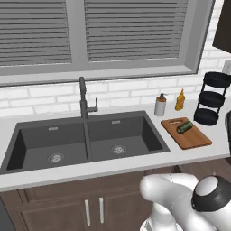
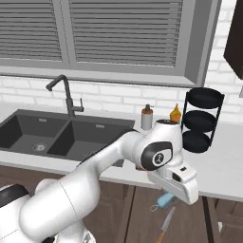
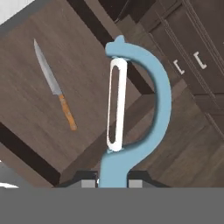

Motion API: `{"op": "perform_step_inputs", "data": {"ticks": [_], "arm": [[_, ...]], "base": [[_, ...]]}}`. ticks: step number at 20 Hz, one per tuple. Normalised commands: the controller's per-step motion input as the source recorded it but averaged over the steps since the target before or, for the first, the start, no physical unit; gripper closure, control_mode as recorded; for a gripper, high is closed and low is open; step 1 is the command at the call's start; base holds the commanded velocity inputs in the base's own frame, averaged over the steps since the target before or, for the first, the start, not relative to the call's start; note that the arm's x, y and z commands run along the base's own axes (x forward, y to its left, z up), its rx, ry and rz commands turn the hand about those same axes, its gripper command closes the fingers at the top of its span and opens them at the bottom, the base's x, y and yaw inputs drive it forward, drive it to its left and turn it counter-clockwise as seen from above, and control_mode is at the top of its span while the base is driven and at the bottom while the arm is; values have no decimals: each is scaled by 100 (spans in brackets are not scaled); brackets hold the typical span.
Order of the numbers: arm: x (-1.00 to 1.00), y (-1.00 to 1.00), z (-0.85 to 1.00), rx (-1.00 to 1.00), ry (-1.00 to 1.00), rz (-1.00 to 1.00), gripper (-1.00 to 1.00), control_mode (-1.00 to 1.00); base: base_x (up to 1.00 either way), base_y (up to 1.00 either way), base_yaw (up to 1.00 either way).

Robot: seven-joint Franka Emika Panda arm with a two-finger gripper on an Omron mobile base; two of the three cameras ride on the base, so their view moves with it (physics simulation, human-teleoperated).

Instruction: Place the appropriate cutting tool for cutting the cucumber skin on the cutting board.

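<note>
Where the hand (image 3: pixel 113 181) grips, peeler (image 3: pixel 131 109) lengthwise, blade outward.

Matte light-blue plastic peeler (image 3: pixel 144 109), white blade; wood-handled steel knife (image 3: pixel 54 85); reddish-brown wooden cutting board (image 1: pixel 189 137); smooth matte dark sink (image 1: pixel 85 140).

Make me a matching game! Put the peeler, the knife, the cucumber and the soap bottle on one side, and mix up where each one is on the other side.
Things:
1. peeler
2. knife
3. cucumber
4. soap bottle

Places:
A. lying on the cutting board
B. standing on the counter to the right of the sink
C. held in the tool
D. lying in the open drawer

Pairs: 1-C, 2-D, 3-A, 4-B
</note>
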Motion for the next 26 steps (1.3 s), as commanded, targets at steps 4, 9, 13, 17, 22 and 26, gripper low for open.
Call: {"op": "perform_step_inputs", "data": {"ticks": [4, 9, 13, 17, 22, 26], "arm": [[82, 0, 16, -6, 0, -1, 100, -100], [100, 1, 0, 0, 0, 0, 100, -100], [99, 1, 1, 0, 0, 3, 100, -100], [90, 12, -3, 0, 0, 6, 100, -100], [80, 18, -33, 0, 0, 5, 100, -100], [69, 15, -46, 0, 0, 5, 100, -100]], "base": [[0, 0, 0], [0, 0, 0], [0, 0, 0], [0, 0, 0], [0, 0, 0], [0, 0, 0]]}}
